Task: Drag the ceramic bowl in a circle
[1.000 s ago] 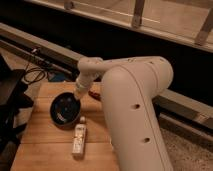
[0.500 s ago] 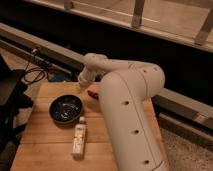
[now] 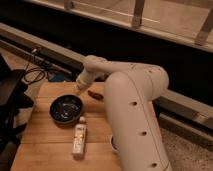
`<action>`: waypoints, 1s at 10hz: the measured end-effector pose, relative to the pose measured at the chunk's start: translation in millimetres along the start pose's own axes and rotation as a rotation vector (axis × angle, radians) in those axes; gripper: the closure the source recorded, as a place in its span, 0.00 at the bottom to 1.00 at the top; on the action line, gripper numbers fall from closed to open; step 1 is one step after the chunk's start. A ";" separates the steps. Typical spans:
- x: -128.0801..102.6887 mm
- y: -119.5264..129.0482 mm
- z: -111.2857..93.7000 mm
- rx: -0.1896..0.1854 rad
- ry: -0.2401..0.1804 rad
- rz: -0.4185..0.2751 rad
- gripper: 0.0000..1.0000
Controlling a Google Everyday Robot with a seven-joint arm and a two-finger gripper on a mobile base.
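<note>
The ceramic bowl (image 3: 66, 108), wide, shallow and dark glossy, sits on the wooden table (image 3: 47, 145) left of centre. My white arm reaches from the lower right over the table. My gripper (image 3: 79, 90) is just above the bowl's far right rim, at the end of the white forearm. I cannot tell whether it touches the rim.
A small white bottle (image 3: 78, 138) lies on the table in front of the bowl. A reddish object (image 3: 95, 94) lies right of the gripper. Black cables (image 3: 35, 75) and dark equipment stand at the left. A metal rail and glass wall run behind.
The bowl has stayed in about the same place on the table. The arm's elbow is about where it was and the gripper stays at the bowl's far rim.
</note>
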 end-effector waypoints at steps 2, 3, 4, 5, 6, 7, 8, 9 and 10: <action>6.0 10.9 -4.4 -0.013 -0.001 -0.021 0.35; 9.1 12.5 -4.3 -0.016 0.002 -0.023 0.25; 10.3 12.9 -3.7 -0.018 0.004 -0.023 0.21; 12.4 13.9 -0.9 -0.022 0.009 -0.021 0.20; 13.9 13.9 1.7 -0.026 0.013 -0.018 0.20; 15.9 12.9 4.7 -0.030 0.020 -0.013 0.20; 18.6 12.5 8.6 -0.036 0.032 -0.008 0.20; 21.4 12.1 15.1 -0.042 0.046 -0.002 0.20; 24.1 11.0 20.8 -0.045 0.058 0.005 0.20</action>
